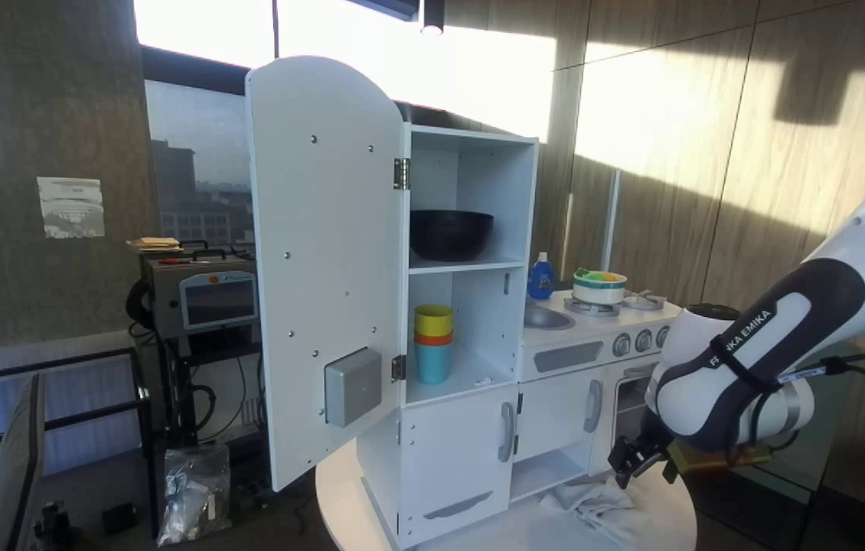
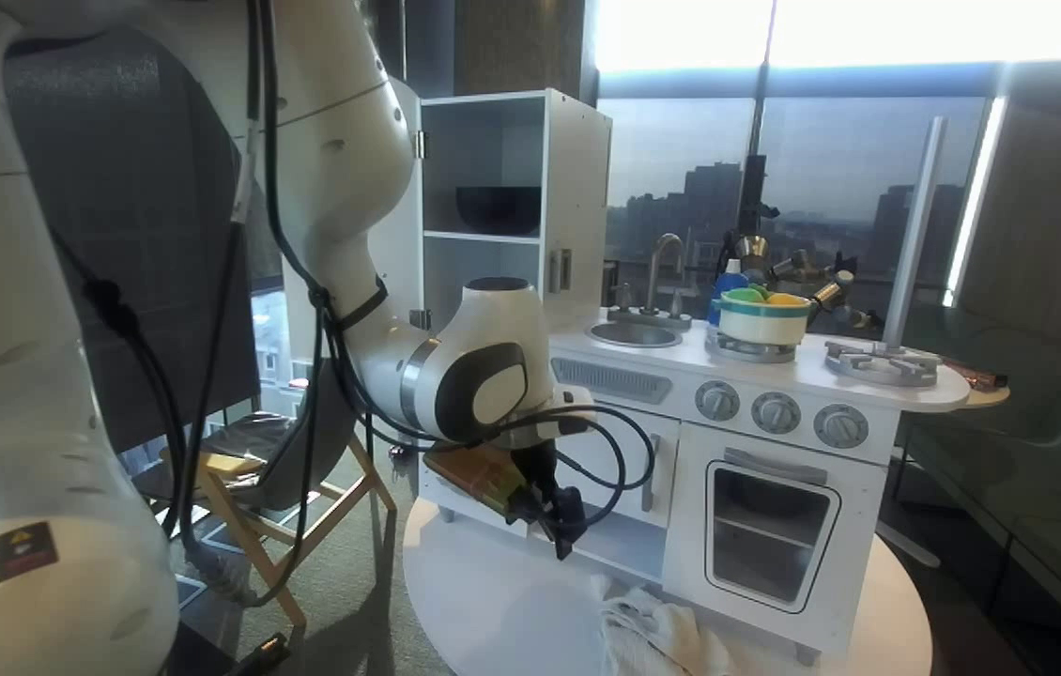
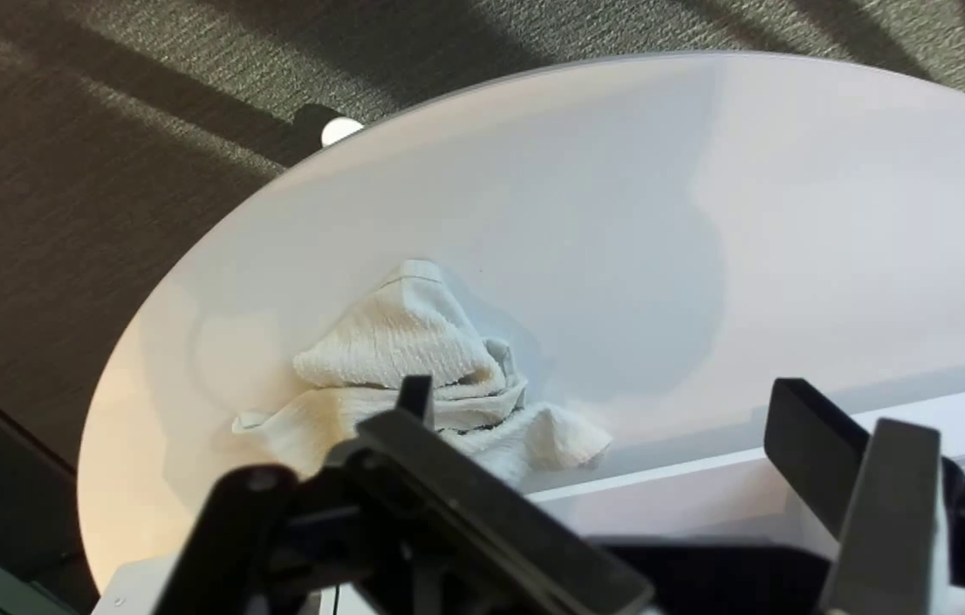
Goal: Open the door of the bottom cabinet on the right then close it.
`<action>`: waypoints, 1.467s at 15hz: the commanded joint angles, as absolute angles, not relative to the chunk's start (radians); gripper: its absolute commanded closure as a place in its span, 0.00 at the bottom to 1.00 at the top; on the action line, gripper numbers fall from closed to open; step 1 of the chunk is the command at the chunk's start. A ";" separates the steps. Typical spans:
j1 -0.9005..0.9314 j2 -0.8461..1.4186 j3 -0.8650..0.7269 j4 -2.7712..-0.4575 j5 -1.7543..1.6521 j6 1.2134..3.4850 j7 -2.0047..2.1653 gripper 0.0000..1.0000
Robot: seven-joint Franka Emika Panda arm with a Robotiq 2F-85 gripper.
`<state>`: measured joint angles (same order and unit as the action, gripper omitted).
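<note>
Well, your hand (image 3: 619,410) is spread wide, with its two fingers (image 3: 815,453) far apart. It hangs over the round white bench (image 3: 576,213), in front of the toy kitchen (image 2: 746,387), near the crumpled cloth (image 3: 401,342). Down low, you can see the bottom door (image 1: 455,459) under the shelves (image 1: 505,265), the small door (image 1: 555,413) under the sink (image 2: 638,335), and the oven door (image 2: 765,526) at the right end, under three knobs (image 2: 776,413), all three doors closed. The tall door (image 1: 325,252) is swung wide, so you can see a black bowl (image 1: 452,236) on the shelves and a stack of cups (image 1: 434,360) below it. Your white pot (image 2: 761,324) sits on a burner (image 2: 751,350) near the sink.
</note>
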<state>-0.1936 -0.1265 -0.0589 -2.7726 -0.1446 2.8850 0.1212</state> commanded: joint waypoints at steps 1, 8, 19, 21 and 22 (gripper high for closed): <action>-0.252 -0.023 -0.059 -2.731 -0.284 3.057 0.240 0.00; -0.294 0.082 -0.092 -2.602 -0.346 3.269 0.370 0.00; -0.383 0.309 0.041 -2.477 -0.387 3.498 0.345 0.00; -0.401 0.323 0.042 -2.452 -0.438 3.495 0.315 0.00; -0.404 0.330 0.037 -2.440 -0.456 3.494 0.302 0.00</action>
